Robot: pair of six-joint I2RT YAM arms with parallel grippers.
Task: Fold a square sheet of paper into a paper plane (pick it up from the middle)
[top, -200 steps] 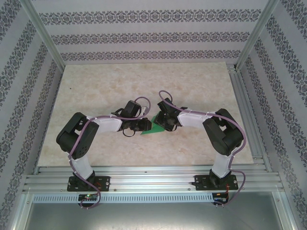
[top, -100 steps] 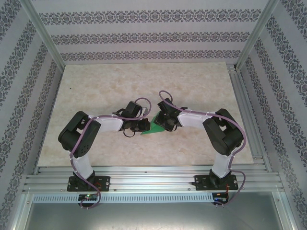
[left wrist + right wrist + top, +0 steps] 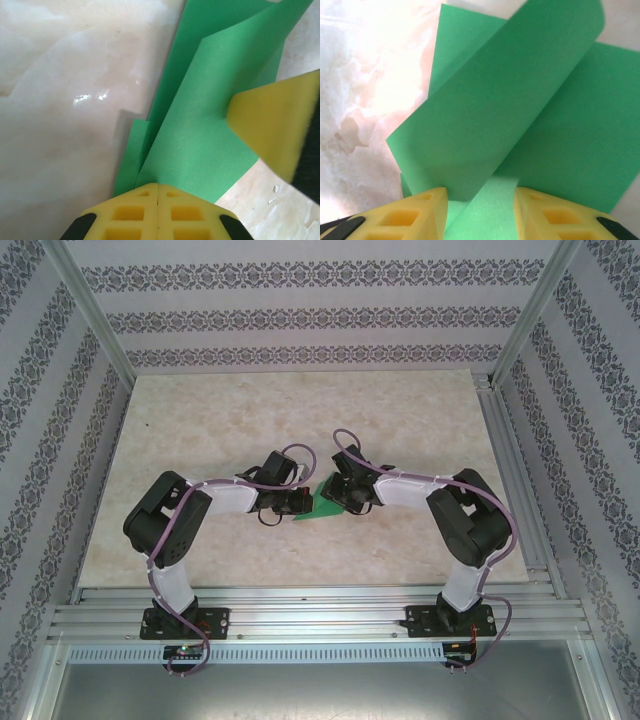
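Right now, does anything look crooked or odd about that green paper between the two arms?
Nothing torn, but the square sheet of paper looks untidy: one flap curls up instead of lying flat, and a lower layer pokes out unevenly beside the left tool, shut on its edge. The right tool stands open at the flap.

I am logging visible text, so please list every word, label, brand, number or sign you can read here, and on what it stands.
No readable text.
The green paper is plain; the table and the wallpaper carry only pattern.
Any marks on the small boards by the arm bases are too small to read.
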